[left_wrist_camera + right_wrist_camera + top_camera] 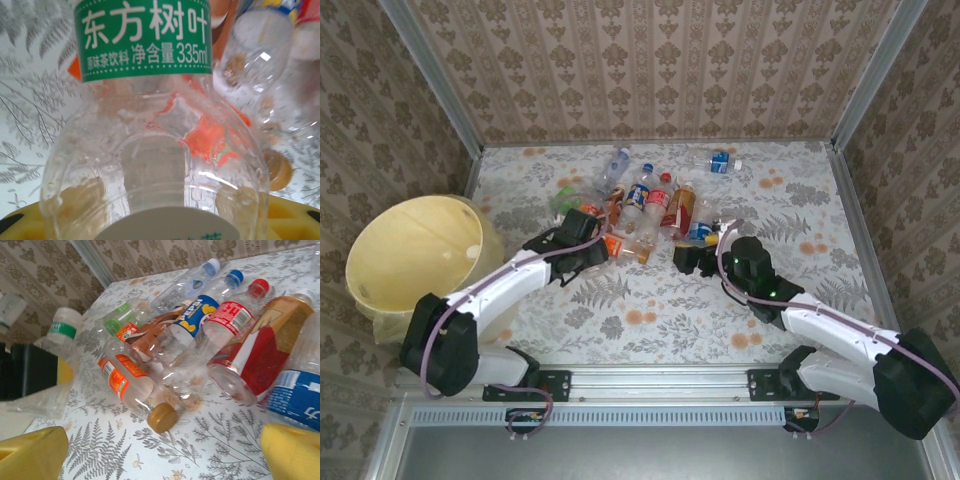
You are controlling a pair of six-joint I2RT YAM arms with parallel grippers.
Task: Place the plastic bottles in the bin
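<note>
- Left wrist view: a green-labelled bottle [145, 150] is seen close against the lens. The yellow fingers [295, 220] of the left gripper [582, 240] are clenched on it at the near-left edge of the bottle pile [655, 200].
- Where along the bottle the grip sits cannot be told. A hold on the rounded clear wall is judged liable to slip, or to let the bottle swing, once it is lifted.
- An orange-labelled bottle [131, 382] lies just beside the held one. It could be dragged along or set rolling at lift-off.
- The bin [410, 250] stands at the left edge of the table, well apart from the pile. Its thin rim could be knocked by a low carry, and the bottle would land on the table if let go short of it.
- The right gripper [692, 258] is spread wide with nothing between its fingers, near the right side of the pile. If a reach is made at the same time, the two arms could be crowded over the pile.
- A blue-labelled bottle [720, 162] lies apart at the far side and could be missed.
</note>
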